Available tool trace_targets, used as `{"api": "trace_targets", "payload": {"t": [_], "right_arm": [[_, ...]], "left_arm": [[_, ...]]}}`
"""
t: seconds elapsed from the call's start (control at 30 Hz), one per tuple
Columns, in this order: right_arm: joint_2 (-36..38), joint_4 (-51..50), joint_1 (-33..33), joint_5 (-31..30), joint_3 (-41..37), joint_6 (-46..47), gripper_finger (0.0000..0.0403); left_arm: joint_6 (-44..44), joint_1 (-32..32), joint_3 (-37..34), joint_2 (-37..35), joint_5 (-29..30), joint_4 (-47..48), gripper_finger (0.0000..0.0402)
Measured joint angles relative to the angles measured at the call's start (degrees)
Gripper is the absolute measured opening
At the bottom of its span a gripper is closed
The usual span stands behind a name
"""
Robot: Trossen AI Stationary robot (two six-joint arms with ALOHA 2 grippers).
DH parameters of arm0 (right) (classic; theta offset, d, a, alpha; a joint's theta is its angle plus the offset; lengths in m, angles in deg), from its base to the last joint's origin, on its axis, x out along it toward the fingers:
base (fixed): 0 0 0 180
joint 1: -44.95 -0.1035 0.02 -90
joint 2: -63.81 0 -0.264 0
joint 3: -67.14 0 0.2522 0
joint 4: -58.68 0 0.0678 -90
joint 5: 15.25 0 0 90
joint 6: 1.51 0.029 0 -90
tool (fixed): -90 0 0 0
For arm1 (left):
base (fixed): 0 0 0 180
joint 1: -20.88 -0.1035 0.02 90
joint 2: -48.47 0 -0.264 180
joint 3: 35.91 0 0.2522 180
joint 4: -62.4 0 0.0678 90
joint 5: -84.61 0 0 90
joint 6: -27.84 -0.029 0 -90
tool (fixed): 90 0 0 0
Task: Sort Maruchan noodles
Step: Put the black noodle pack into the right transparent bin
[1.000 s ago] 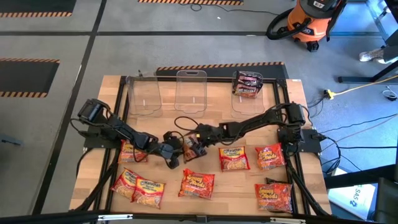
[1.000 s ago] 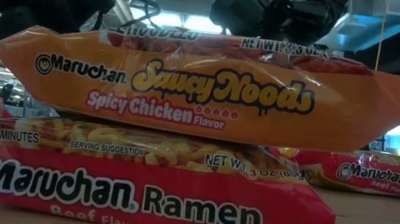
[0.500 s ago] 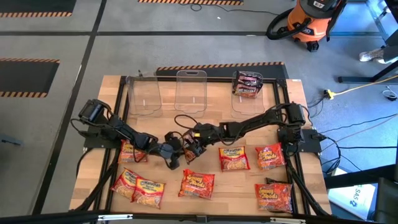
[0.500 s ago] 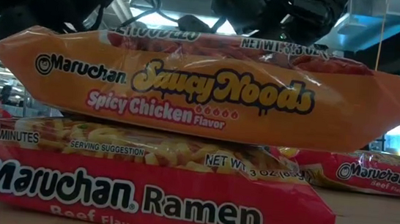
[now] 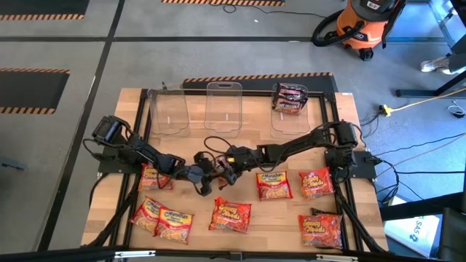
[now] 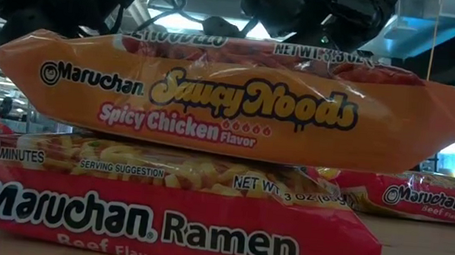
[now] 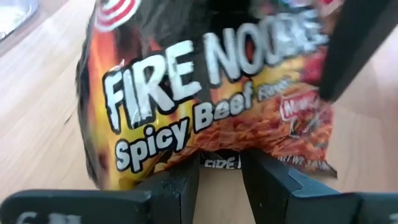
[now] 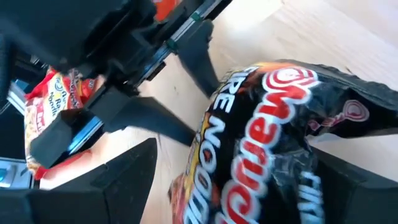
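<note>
Closest to the low camera, a red Maruchan Ramen beef packet fills the bottom of the frame, and an orange Saucy Noods packet lies stacked on top of it, spanning the middle. Another red packet lies farther back at the right edge.

In the high view these belong to the row along the lower part of the wooden table: a pair of packets at lower left, one at lower centre, one at lower right. Above them, two more lie right of centre and, and one sits left of centre, partly under the left arm.

At the middle of the table the two grippers meet over a dark Fire Noodles packet. The left gripper comes in from the left; its wrist view shows both fingers pinched close together on the packet's lower edge. The right gripper reaches in from the right, and its wrist view shows the black packet bunched between its own fingers, clamped around it. The left gripper shows just beyond there.

Farthest back, along the upper edge of the table, stand three clear bins: left, middle, and right, the right one holding a dark packet.
</note>
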Motion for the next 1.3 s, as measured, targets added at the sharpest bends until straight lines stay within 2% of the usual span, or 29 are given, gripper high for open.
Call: {"api": "trace_targets", "payload": {"t": [0.13, 0.23, 0.57, 0.73, 0.9, 1.03, 1.3], "right_arm": [[-1.7, 2.3, 0.1, 2.3, 0.0, 1.6, 0.0311], [-2.5, 2.2, 0.0, 3.5, 0.0, 1.7, 0.0290], [-2.5, 2.8, 0.4, 3.7, 0.2, -1.7, 0.0160], [-1.8, 1.9, 0.4, 3.9, 0.2, -4.8, 0.0112], [2.3, -3.7, 0.3, 3.4, 0.3, -10.0, 0.0088], [7.1, -10.7, 0.3, 1.5, 0.4, -14.5, 0.0088], [19.8, -30.3, 0.4, -4.2, 0.4, -24.4, 0.0087]], "left_arm": [[-2.5, 0.0, 0.0, 0.0, -0.2, -2.6, 0.0112], [-3.5, 0.0, 0.0, -0.1, -0.4, -3.0, 0.0112], [-3.4, 0.0, 0.1, -0.1, -1.6, -0.1, 0.0112], [-3.4, 0.2, 0.1, -0.7, -3.6, 0.4, 0.0112], [-3.4, 0.2, 0.2, -3.9, -6.3, 2.2, 0.0112], [-3.4, 0.2, 0.2, -7.0, -7.2, 7.4, 0.0112], [-3.4, 0.3, 0.2, -9.1, -7.6, 10.4, 0.0112]]}}
